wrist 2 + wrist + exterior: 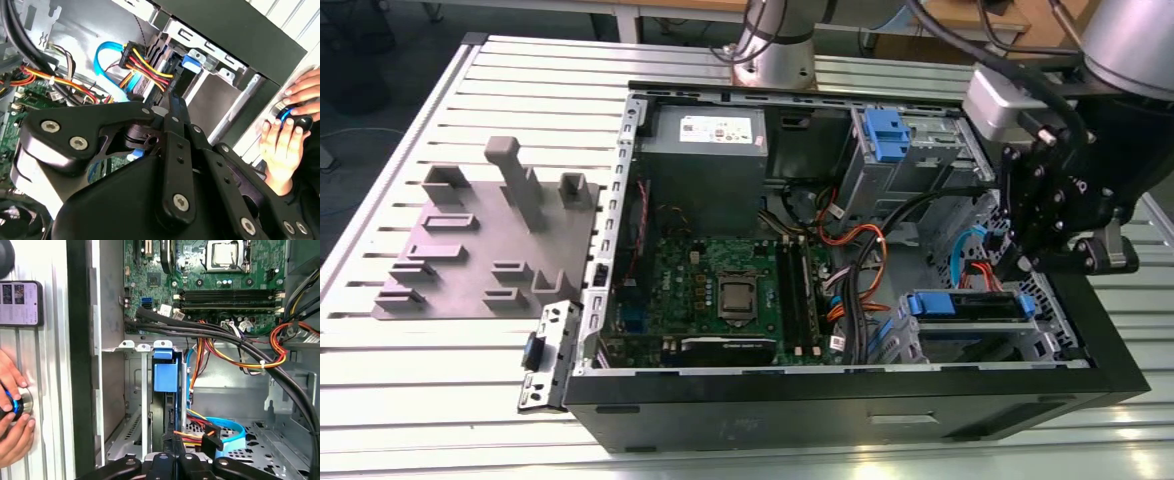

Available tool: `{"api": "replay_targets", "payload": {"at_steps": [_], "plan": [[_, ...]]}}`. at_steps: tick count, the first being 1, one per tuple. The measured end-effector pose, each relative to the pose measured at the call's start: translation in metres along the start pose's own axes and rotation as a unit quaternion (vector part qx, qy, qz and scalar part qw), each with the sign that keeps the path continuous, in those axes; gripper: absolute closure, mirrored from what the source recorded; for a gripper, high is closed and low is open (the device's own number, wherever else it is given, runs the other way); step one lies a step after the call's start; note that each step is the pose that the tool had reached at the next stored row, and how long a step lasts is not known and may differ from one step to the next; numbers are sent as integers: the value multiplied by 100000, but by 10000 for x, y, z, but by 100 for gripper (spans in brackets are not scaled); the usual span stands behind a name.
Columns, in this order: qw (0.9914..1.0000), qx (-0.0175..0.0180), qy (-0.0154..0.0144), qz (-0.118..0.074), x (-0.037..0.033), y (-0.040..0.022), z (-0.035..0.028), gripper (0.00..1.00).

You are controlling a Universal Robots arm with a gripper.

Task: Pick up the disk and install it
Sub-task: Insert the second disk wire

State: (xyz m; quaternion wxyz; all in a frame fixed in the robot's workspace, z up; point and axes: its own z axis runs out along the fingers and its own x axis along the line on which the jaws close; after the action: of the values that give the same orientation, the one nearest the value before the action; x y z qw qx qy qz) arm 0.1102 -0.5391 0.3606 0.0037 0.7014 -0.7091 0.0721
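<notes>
**Disk seated in the cage at the case's corner**

Although most of its body is hidden by the metal cage, the disk (967,305) shows its blue rail inside the drive cage (987,335) at the corner of the computer case (854,400) nearest the exterior view's right and front. In the first wrist view the disk (165,376) stands edge-on between the cage walls, its label out of sight. 1 light-blue data cable (227,427) and a bundle of red, yellow and black wires run beside it.

The gripper (1047,255) hangs just above the cage, close to the disk; its claw is shut.

Inside the case lie the motherboard (720,290), the power supply (707,135) at the far wall, and a second blue latch (886,135) on the upper bay.

A person's hands (287,132) rest on the slatted table (440,360) beside the case, partly cut off. A grey fixture block (487,250) sits on the table's other side.
</notes>
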Motion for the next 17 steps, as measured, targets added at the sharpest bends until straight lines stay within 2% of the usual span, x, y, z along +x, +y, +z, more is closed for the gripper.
{"api": "replay_targets", "payload": {"at_steps": [2, 4, 5, 8, 10, 14, 17], "plan": [[100000, -211, -6, -21, 3, 2, -41, 89], [99998, -610, -11, -65, 2, 1, -71, 89], [99996, -941, -31, -96, 3, 1, -78, 89], [99974, -2247, -64, -232, -2, -1, -92, 89], [99958, -2873, -84, -300, -7, -2, -108, 89], [99939, -3470, -94, -356, -35, -9, -192, 89], [99931, -3696, -85, -380, -92, -11, -212, 89]]}}
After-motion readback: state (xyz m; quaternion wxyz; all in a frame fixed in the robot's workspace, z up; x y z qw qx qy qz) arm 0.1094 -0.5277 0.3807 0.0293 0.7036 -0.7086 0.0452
